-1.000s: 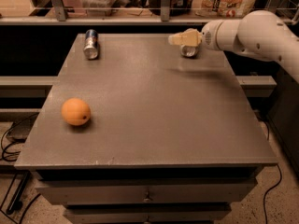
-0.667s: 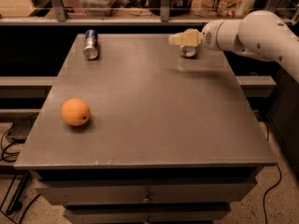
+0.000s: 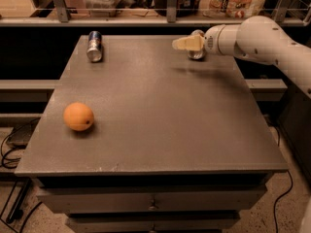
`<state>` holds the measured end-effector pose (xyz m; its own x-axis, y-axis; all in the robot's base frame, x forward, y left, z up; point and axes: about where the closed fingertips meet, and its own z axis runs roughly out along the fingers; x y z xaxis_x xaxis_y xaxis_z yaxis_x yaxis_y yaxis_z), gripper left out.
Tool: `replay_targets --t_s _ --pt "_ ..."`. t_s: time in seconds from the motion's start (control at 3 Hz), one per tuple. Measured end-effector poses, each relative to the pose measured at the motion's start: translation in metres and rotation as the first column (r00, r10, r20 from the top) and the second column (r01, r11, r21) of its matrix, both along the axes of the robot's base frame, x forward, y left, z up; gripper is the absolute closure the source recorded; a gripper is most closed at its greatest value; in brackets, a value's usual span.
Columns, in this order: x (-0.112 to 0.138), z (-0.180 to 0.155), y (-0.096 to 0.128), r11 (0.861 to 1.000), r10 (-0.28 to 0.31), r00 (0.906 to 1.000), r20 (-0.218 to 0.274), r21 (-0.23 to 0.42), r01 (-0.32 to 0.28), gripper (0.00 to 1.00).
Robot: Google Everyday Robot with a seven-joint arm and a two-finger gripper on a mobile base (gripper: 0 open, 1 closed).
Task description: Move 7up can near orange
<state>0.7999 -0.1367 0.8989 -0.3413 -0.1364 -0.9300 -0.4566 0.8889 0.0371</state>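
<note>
The gripper is pale cream on a glossy white arm and hangs over the far right of the table, which is a dull, faintly speckled grey. Just behind it, the 7up can shows only silvery metal. The orange is an even orange with 1 small dark spot. The other can is blue and silver.

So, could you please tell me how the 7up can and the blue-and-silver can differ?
The blue-and-silver can sits at the far left of the table, fully visible; the 7up can sits far right, mostly hidden behind the gripper. The blue-and-silver can shows blue; the 7up can only silvery metal. Both are near its back edge.
</note>
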Motion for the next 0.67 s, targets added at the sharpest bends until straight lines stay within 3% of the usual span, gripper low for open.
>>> replay_targets --t_s 0.67 --pt "0.023 -0.034 0.001 0.999 -0.051 0.9968 -0.062 0.013 0.052 0.02"
